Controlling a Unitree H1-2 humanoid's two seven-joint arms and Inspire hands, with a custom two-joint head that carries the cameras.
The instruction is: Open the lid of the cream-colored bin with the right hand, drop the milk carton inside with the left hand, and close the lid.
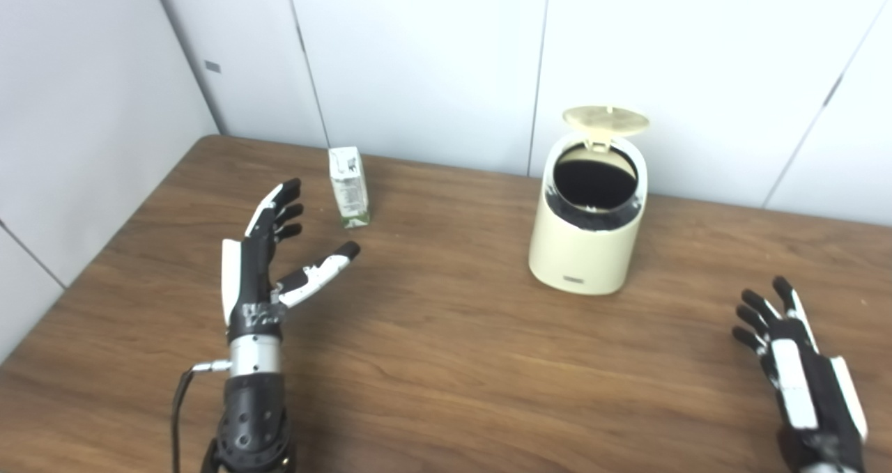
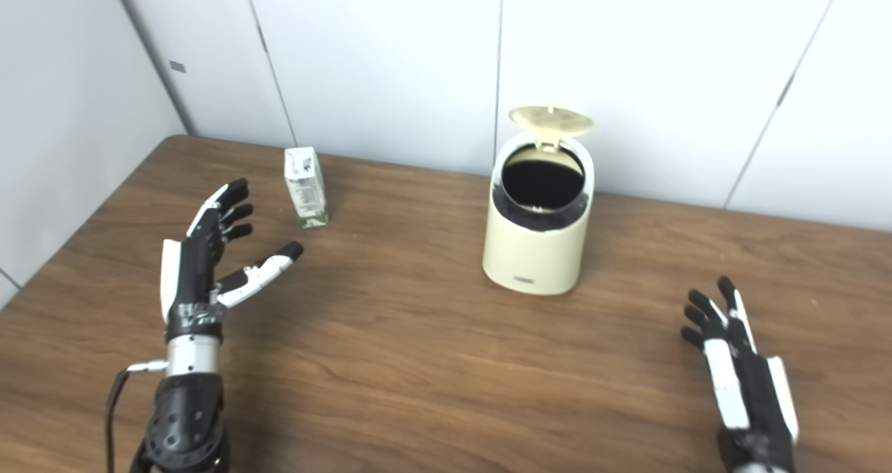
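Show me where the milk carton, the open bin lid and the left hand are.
milk carton [image 1: 349,187]: left eye view, front face.
bin lid [image 1: 605,120]: left eye view, underside of raised lid.
left hand [image 2: 198,257]: right eye view, palm.

— How many cartons?
— One milk carton [image 1: 349,185], standing upright just beyond the left hand [image 1: 268,264], apart from its fingertips.
— Bins?
— One cream-colored bin [image 1: 587,236], well ahead and inward of the right hand [image 1: 801,368], between the two hands and farther back. It has one lid [image 1: 605,120], tipped up at the back.
— And hands?
— Two, one on each side, both empty with fingers spread.
— Tables?
— One wooden table [image 1: 446,361] beneath both hands.
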